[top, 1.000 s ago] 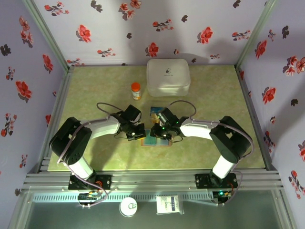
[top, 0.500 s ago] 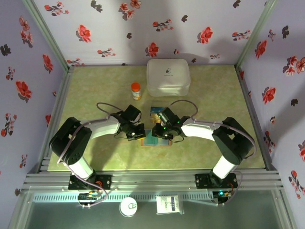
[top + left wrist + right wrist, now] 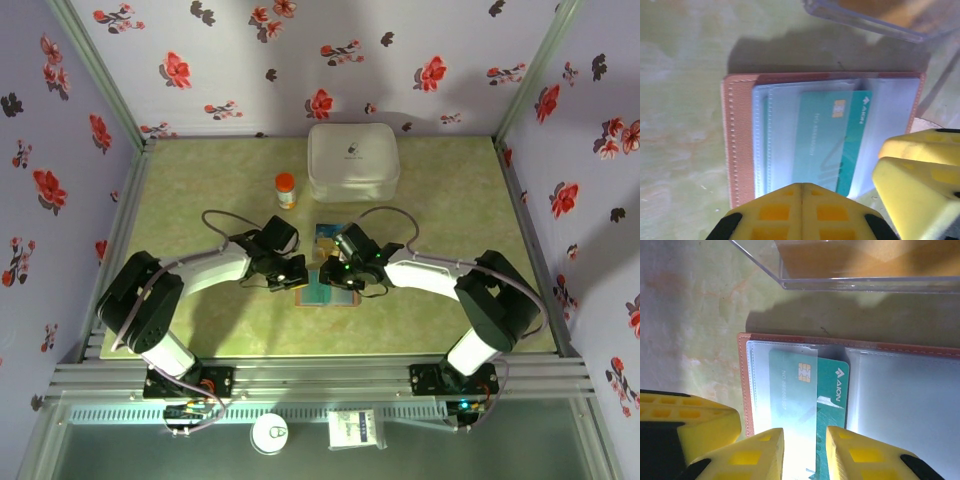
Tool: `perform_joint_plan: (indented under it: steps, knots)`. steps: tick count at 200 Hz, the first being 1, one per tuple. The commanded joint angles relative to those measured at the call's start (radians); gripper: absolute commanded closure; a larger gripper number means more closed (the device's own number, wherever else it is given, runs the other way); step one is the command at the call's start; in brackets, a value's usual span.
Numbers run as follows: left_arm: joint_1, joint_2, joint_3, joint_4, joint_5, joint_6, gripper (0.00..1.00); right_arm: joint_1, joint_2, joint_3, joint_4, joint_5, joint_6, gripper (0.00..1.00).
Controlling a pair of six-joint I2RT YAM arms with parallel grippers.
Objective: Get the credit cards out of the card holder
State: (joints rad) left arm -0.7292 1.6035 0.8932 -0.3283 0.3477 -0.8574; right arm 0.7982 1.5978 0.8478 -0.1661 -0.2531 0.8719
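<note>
The card holder (image 3: 318,294) lies open and flat on the green worktop (image 3: 200,200), near the front middle, between the two arms' tips. From the left wrist its stitched brown border (image 3: 737,145) frames pale clear pockets, and a teal card (image 3: 825,145) sits in one of them. Most of the card is dulled under the plastic, while a darker strip with white lettering lies bare towards the holder's middle. A gold chip shows near the card's far end. The left gripper (image 3: 801,192) has its yellow jaws pressed together with no gap, at the near edge of the holder; whether they touch it I cannot tell. From above, the left gripper (image 3: 295,277) is at the holder's left side and the right gripper (image 3: 337,277) is over it, the two close together. In the right wrist view the right gripper (image 3: 805,432) has its jaws a little apart, standing over the near end of the teal card (image 3: 805,390) with the card showing in the gap. They are not closed on it, and whether the fingertips (image 3: 767,445) press on it I cannot tell. Just beyond the holder lies a clear plastic box (image 3: 840,284) with orange-brown showing through it. Farther back stand a large white case (image 3: 352,160) and, to its left, a small bottle (image 3: 286,190) with an orange cap
</note>
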Motion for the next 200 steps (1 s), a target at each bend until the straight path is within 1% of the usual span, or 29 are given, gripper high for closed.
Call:
perform_joint_plan:
  steps: [1, 137, 200]
  knots:
    - [-0.019, 0.014, 0.032, -0.025, -0.003, 0.023, 1.0, -0.004, -0.017, -0.01, -0.034, 0.029, -0.008, 0.72]
    - [-0.028, 0.088, 0.01, -0.037, -0.036, 0.032, 1.0, -0.004, 0.029, -0.027, -0.018, 0.008, 0.005, 0.71]
    - [-0.027, 0.091, 0.011, -0.05, -0.04, 0.033, 1.0, -0.005, 0.052, -0.042, 0.05, -0.034, 0.024, 0.71]
